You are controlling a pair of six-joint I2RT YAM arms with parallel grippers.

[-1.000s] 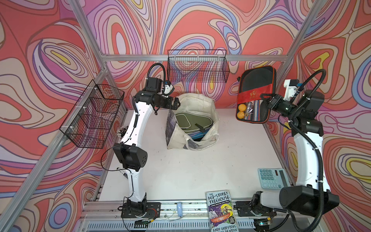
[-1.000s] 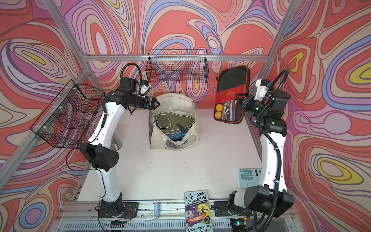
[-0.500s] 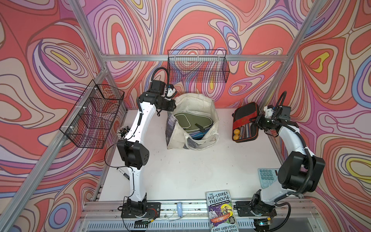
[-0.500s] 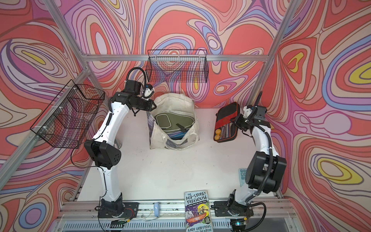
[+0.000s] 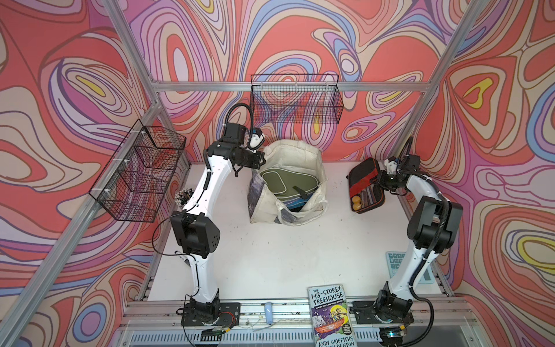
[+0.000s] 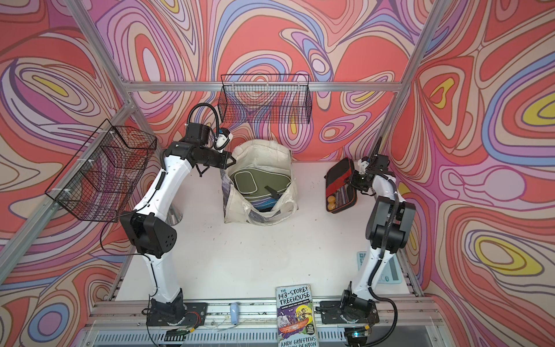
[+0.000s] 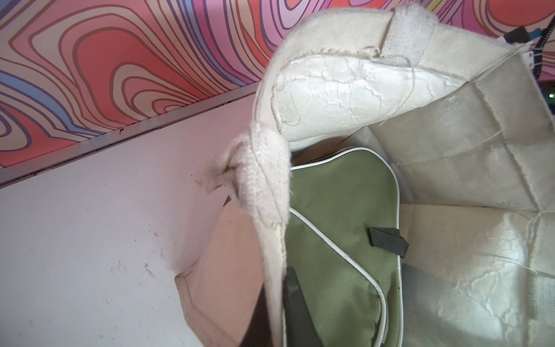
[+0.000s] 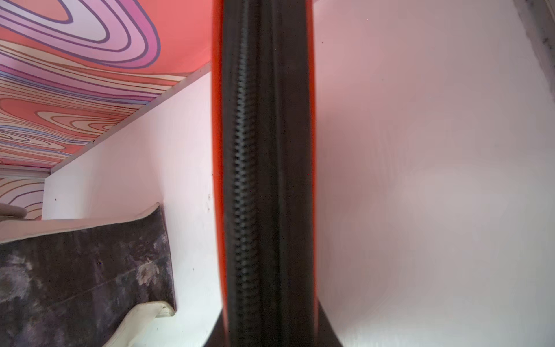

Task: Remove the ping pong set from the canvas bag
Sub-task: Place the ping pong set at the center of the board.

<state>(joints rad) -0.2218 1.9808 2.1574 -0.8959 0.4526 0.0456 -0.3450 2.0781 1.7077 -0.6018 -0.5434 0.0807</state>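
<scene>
The cream canvas bag (image 5: pixel 295 156) (image 6: pixel 264 156) stands open at the back middle of the table. An olive paddle cover (image 5: pixel 282 183) (image 6: pixel 258 181) (image 7: pixel 339 234) lies on top inside it, with a blue piece under it. My left gripper (image 5: pixel 260 162) (image 6: pixel 232 160) (image 7: pixel 277 309) is shut on the bag's left rim (image 7: pixel 270 240). My right gripper (image 5: pixel 379 181) (image 6: pixel 354 181) (image 8: pixel 267 330) is shut on a black-edged red case (image 5: pixel 365 187) (image 6: pixel 341 187) (image 8: pixel 264 180). The case is down at the table's back right, tilted, and shows two orange balls (image 5: pixel 356 202).
Black wire baskets hang on the back wall (image 5: pixel 295 99) and the left wall (image 5: pixel 141 171). A paperback book (image 5: pixel 330 315) lies at the front edge. A pale blue calculator (image 5: pixel 396 264) lies front right, partly behind the right arm.
The right arm came down with the case from high up to the table at the back right. The left gripper moved onto the bag's rim and shut on it.
</scene>
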